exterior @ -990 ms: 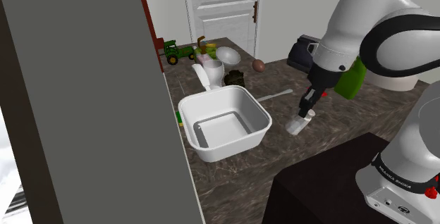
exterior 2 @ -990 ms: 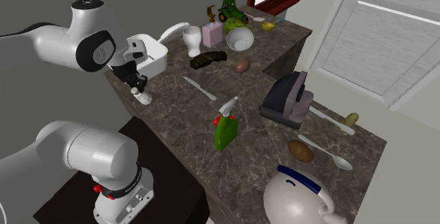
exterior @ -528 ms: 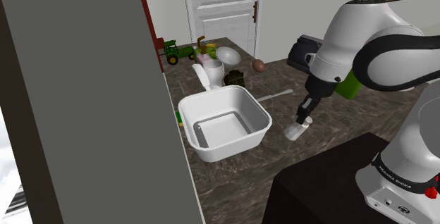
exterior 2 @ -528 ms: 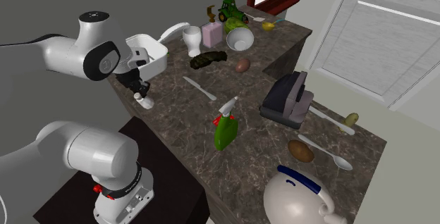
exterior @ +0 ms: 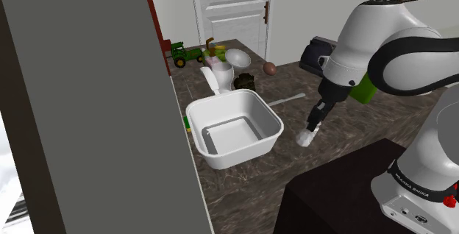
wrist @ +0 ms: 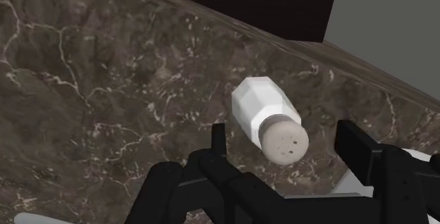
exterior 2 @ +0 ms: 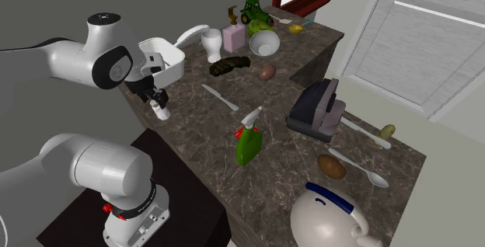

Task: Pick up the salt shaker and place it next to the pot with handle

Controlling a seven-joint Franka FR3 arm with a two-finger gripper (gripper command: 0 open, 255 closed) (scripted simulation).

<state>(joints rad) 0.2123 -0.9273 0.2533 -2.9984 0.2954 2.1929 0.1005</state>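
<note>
The end effector (exterior: 315, 121) hangs open over the white salt shaker (wrist: 266, 114) — its black fingers flank the speckled cap, touching neither side. The shaker rests on the dark marbled surface (exterior: 243, 185) near the white pot (exterior: 243, 150) — apart from its wall, on the shoulder view's right.

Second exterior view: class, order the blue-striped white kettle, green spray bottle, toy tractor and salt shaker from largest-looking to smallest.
1. White kettle, though it sits nearest the camera.
2. Green spray bottle.
3. Toy tractor, farther off, so its true rank is unsure.
4. Salt shaker.
</note>
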